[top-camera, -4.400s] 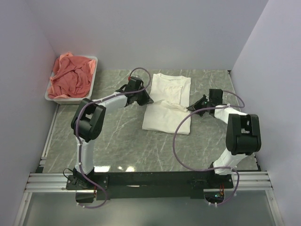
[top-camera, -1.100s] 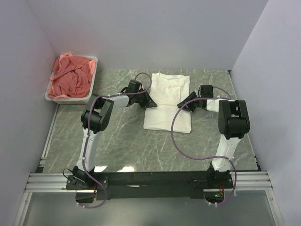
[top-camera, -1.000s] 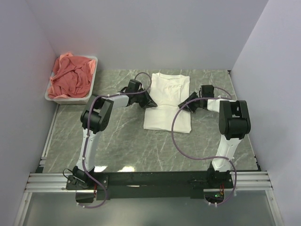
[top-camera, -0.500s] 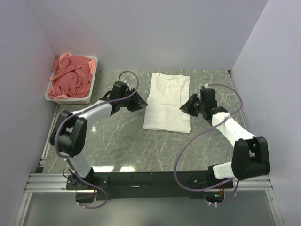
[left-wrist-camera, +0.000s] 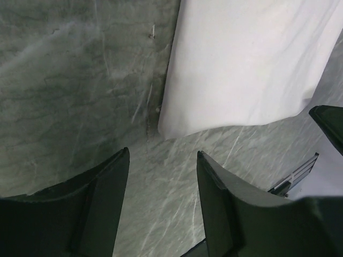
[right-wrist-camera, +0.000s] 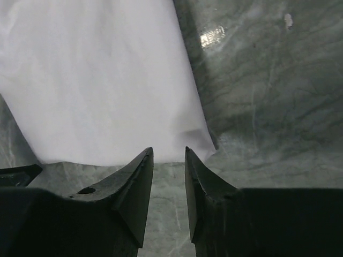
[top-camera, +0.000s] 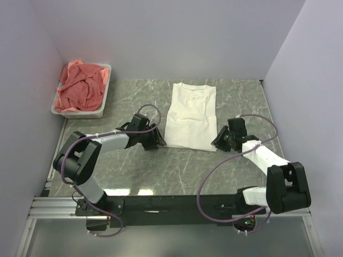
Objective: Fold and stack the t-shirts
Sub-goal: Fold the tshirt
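The left gripper (top-camera: 156, 141) stands with its fingers (left-wrist-camera: 112, 187) spread wide and nothing between them, low over the table (top-camera: 161, 171) just off the near left corner of a white t-shirt (top-camera: 190, 118). In the left wrist view that corner (left-wrist-camera: 166, 128) lies a little beyond the fingertips, apart from them, with bare marble under the gap. Across the cloth, the right gripper (top-camera: 220, 140) shows only a narrow gap between its fingers (right-wrist-camera: 134, 182). The tips sit at the shirt's near hem (right-wrist-camera: 161, 158) close to its right corner, and no cloth is pinched in the gap. The white t-shirt lies flat in the middle of the grey-green marble table, folded into a long strip with its sleeves tucked in and its collar toward the far wall. Its upper face is plain white. Both arms reach in low from the near edge, the left from the left side and the right from the right, with cables looping above them. Salmon-pink t-shirts (top-camera: 80, 88) are heaped, crumpled, in a white tub (top-camera: 80, 112) at the far left corner, well apart from both grippers.
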Controlling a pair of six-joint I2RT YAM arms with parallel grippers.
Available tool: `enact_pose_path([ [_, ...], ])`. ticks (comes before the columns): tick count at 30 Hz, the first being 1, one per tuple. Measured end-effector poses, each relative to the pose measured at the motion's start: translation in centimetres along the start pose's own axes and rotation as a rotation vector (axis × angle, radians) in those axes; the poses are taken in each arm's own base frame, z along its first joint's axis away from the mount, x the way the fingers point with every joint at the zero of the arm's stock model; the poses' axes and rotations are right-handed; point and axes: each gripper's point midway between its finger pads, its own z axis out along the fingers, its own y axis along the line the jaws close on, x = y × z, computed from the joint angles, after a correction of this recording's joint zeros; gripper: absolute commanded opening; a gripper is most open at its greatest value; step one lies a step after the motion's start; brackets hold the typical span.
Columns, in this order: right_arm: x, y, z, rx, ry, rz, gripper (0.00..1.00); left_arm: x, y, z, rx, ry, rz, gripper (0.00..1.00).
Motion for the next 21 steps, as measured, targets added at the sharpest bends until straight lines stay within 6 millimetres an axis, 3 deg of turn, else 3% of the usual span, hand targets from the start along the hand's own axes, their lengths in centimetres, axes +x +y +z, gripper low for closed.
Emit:
enact_pose_path([
  [7, -0.4, -1.1, -0.2, 0.051, -0.040, 0.004, 0.43, 0.4, -0.1, 0.3, 0.003, -0.008, 0.034, 0.56],
  [14, 1.2, -3.3, 0.2, 0.114, -0.018, 0.021, 0.43, 0.5, 0.0, 1.4, 0.006, -0.010, 0.043, 0.50],
  [21, 1.4, -3.5, 0.6, 0.111, -0.020, 0.039, 0.43, 0.0, -0.6, 2.4, 0.027, -0.025, 0.054, 0.46],
])
